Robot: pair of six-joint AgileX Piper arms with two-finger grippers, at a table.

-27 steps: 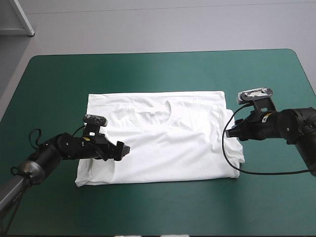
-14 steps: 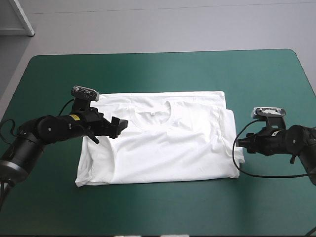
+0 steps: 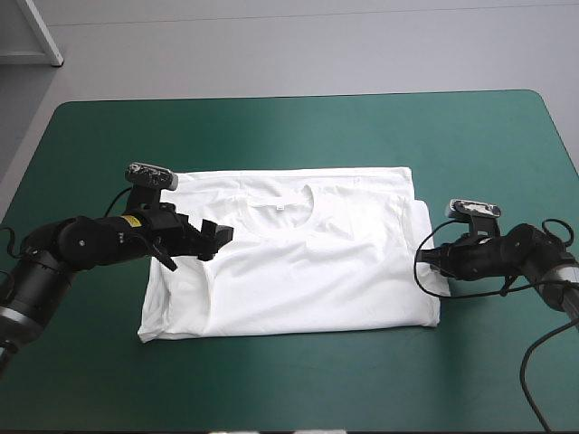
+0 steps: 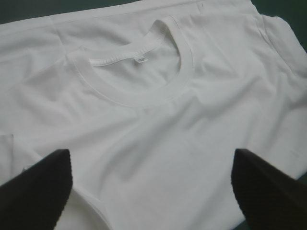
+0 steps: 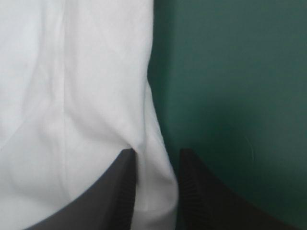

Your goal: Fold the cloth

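T-shirt (image 3: 312, 271) spread flat, front up, on the teal-green counter (image 3: 298, 136). Left gripper (image 3: 217, 235) hovers over the T-shirt's left part, just beside the collar (image 4: 139, 98); its fingers (image 4: 43, 191) stand wide apart. Right gripper (image 3: 432, 260) sits low at the T-shirt's right edge; its fingers (image 5: 120, 191) are still partly open, closing around a fold of that edge

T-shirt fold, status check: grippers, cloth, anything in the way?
Left gripper open, over the T-shirt near its collar. Right gripper closing on the T-shirt, right edge. T-shirt spread flat. Nothing in the way.
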